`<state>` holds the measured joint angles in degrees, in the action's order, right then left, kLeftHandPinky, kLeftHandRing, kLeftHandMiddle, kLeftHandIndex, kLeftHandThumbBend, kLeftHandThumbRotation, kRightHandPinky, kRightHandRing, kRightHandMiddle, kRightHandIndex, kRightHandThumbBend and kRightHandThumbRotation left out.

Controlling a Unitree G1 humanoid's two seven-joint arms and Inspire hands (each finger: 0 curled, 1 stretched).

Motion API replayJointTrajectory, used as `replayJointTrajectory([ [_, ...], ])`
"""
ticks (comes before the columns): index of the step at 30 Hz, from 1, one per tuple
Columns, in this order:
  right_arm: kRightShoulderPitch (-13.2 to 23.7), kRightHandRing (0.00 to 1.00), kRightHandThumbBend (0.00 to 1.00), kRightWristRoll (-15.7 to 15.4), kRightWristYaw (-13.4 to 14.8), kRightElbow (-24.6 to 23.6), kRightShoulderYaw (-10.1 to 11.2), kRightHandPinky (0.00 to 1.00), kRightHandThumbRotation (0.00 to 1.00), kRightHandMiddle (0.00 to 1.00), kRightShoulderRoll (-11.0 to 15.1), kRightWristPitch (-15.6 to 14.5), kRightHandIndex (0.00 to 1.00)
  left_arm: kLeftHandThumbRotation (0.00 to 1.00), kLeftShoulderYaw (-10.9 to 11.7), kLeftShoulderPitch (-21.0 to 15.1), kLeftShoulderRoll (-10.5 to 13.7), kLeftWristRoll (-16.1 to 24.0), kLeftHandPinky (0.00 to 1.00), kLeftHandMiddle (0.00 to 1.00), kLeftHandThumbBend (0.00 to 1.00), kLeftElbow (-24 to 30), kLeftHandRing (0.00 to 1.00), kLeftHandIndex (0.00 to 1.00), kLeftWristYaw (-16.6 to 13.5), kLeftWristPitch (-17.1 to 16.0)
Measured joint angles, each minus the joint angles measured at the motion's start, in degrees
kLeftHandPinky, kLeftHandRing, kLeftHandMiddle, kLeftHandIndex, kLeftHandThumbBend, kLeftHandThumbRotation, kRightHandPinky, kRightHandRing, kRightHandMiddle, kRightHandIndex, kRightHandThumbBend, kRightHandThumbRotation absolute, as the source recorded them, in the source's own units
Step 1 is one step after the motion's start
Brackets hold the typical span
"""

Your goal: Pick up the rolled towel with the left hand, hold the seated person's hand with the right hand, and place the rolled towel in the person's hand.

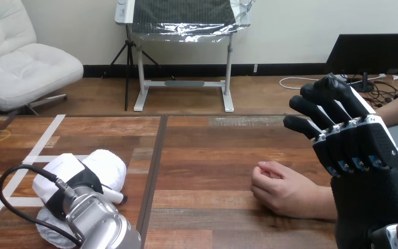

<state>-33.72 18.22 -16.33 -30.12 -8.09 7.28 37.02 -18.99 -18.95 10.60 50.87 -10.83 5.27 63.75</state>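
Note:
The rolled white towel [108, 165] lies on the wooden table [212, 155] at the lower left. My left hand [75, 176] rests on top of its near side, with the white back shell facing up and the silver forearm coming in from the bottom edge. Part of the towel is hidden under the hand. The person's hand [282, 189] lies on the table right of centre as a loose fist, knuckles toward me. My right hand [363, 148] is raised at the right, above the person's forearm and apart from it. Its fingers [316, 110] reach out leftward and hold nothing.
White tape lines [45, 141] cross the table's left part. A yellow rubber band [0, 136] lies near the far left edge. A dark seam [155, 166] runs between the table's panels, just right of the towel.

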Motion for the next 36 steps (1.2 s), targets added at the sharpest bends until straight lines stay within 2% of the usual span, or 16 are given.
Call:
replayJointTrajectory([
  [5,0.06,0.84,0.93,0.12,-0.13,0.00,0.00,0.79,1.00,0.86,0.00,-0.31,0.85,0.02,0.77,-0.42,0.07,-1.46,0.27,0.64,0.93,-0.13,0.46,0.76,-0.82,-0.14],
  [7,0.07,0.84,0.93,0.14,-0.25,-0.01,0.01,0.79,1.00,0.86,0.00,-0.31,0.85,0.01,1.33,-0.59,0.06,-2.27,0.23,0.57,0.91,-0.13,0.37,0.76,-1.18,-0.20],
  [9,0.12,0.84,0.93,0.15,-0.37,0.00,0.02,0.79,1.00,0.86,0.01,-0.31,0.85,0.01,2.10,-0.85,0.04,-3.35,0.21,0.55,0.90,-0.13,0.34,0.76,-1.44,-0.25],
  [12,0.17,0.84,0.92,0.15,-0.51,0.00,0.03,0.79,1.00,0.86,0.01,-0.31,0.85,0.00,2.62,-1.14,0.23,-4.19,0.15,0.41,0.86,-0.13,0.25,0.68,-1.53,-0.25],
  [16,0.24,0.84,0.91,0.15,-0.68,-0.01,0.05,0.79,1.00,0.86,0.01,-0.31,0.85,0.00,3.23,-1.44,0.60,-5.33,0.09,0.29,0.79,-0.13,0.18,0.63,-1.61,-0.40],
  [20,0.25,0.84,0.91,0.13,-0.73,-0.01,0.05,0.80,1.00,0.86,0.00,-0.31,0.85,0.00,3.43,-1.42,1.02,-5.99,0.08,0.26,0.75,-0.12,0.16,0.61,-1.85,-1.08],
  [29,0.26,0.84,0.91,0.11,-0.69,0.00,0.05,0.79,0.99,0.86,-0.03,-0.32,0.85,0.00,3.61,-1.01,1.34,-7.53,0.10,0.28,0.70,-0.12,0.17,0.61,-2.99,-3.05],
  [36,0.30,0.84,0.91,-0.01,-0.45,0.00,0.16,0.79,1.00,0.85,-0.06,-0.32,0.85,0.00,3.65,-0.15,1.36,-8.09,0.10,0.29,0.68,0.02,0.19,0.54,-4.05,-5.31],
])
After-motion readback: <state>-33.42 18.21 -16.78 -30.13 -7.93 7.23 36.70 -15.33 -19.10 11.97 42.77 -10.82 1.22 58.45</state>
